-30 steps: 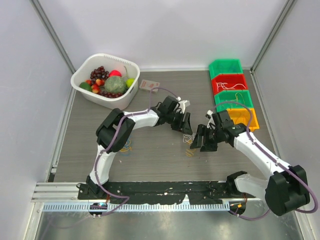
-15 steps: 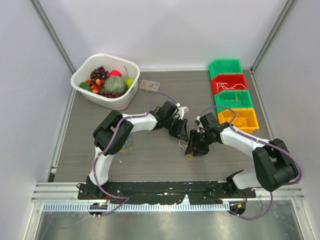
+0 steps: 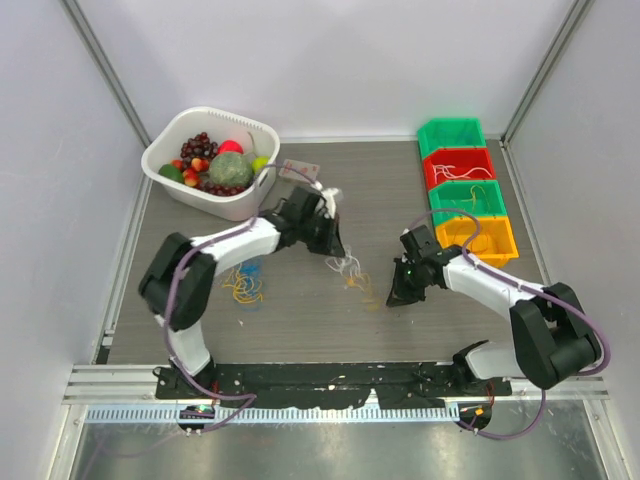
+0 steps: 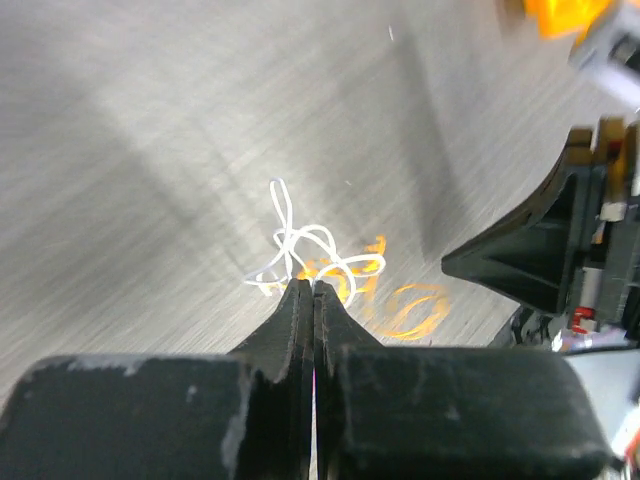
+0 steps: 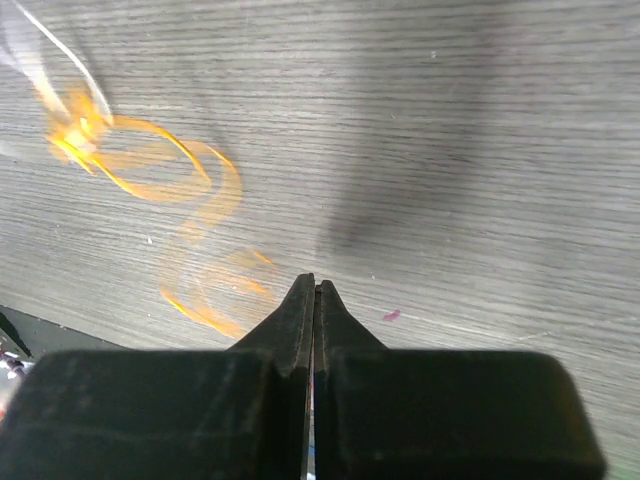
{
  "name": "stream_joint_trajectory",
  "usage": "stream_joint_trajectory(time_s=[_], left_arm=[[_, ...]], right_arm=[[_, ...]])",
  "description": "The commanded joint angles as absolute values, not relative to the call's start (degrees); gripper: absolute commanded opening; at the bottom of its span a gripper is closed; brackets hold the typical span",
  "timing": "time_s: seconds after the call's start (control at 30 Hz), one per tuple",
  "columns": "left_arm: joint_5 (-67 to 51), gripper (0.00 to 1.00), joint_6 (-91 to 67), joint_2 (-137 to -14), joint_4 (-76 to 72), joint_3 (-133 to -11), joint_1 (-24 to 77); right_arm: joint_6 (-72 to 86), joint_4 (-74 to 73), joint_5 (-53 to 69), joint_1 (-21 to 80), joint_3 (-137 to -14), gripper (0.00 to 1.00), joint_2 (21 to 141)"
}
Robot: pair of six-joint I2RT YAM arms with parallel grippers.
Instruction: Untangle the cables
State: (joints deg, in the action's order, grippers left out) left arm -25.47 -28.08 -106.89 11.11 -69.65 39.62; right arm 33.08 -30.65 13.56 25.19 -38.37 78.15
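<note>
The left pincer (image 4: 312,288) is clenched, its two black fingers pressed flat together, and a strand of the white cable (image 4: 312,258) runs straight into the tips, so it seems to be grasped there. The rest of that cable spreads in loose loops on the table (image 3: 300,320) just beyond the tips. Mixed in with those loops and trailing off to the right lies the orange cable (image 4: 408,312), blurred in this view. The right pincer (image 5: 314,283) is clenched too, fingertips meeting in a thin seam just above the wood. A curl of the orange cable ends close to the left of its tips, but whether any of it is caught between them I cannot tell. From above, the two pincers face each other across the middle of the table, the left one farther back and the right one nearer, with the white and orange cables lying between them. Well to the left, beside the left arm, a yellow cable (image 3: 240,290) and a blue cable (image 3: 250,268) lie together in a small heap. At the far left corner stands a white basin (image 3: 262,130) filled with fruit, with a small flat packet (image 3: 298,170) just to its right. Along the far right edge runs a row of bins (image 3: 482,152): green, red, green, orange. Thin pale strands show in the red one.
</note>
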Motion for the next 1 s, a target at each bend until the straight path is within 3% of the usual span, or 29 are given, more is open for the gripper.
stream_joint_trajectory(time_s=[0.0,0.13,0.27,0.3,0.33,0.37,0.4,0.47,0.7,0.97], left_arm=[[-13.82,0.0,-27.25,-93.1,14.75,-68.64,34.72],[-5.64,0.0,-24.44,-84.13,19.77,-70.22,33.22],[-5.27,0.0,-22.68,-79.72,22.67,-72.33,32.87],[-6.67,0.0,-22.68,-79.28,23.63,-73.29,32.96],[-7.9,0.0,-23.11,-79.28,25.3,-74.52,32.87],[-9.13,0.0,-23.9,-79.1,26.36,-75.31,32.96],[-10.18,0.0,-24.78,-78.75,27.15,-75.93,32.87],[-10.55,0.0,-26.97,-77.96,27.94,-76.9,32.96],[-16.25,0.0,-40.59,-78.4,31.29,-83.05,32.78],[-23.55,0.0,-48.51,-77.61,30.94,-86.74,32.78]], right_arm=[[34.19,-32.17,9.23,25.49,-39.29,0.01,74.62],[34.01,-31.21,9.49,25.49,-39.02,0.01,75.67],[31.03,-29.19,15.43,25.49,-40.86,0.02,77.17],[29.29,-28.4,17.99,25.49,-41.39,0.07,77.08],[28.66,-26.74,21.32,25.58,-42.44,0.22,76.65],[27.52,-25.67,22.75,25.84,-43.67,0.3,75.34],[27.16,-23.66,23.55,26.1,-44.2,0.46,74.28],[24.79,-19.11,25.65,27.33,-45.61,0.6,69.81],[25.39,10.15,36.63,29.18,-37.02,0.66,59.51],[24.96,14.94,34.47,29.79,-38.14,0.67,60.2]])
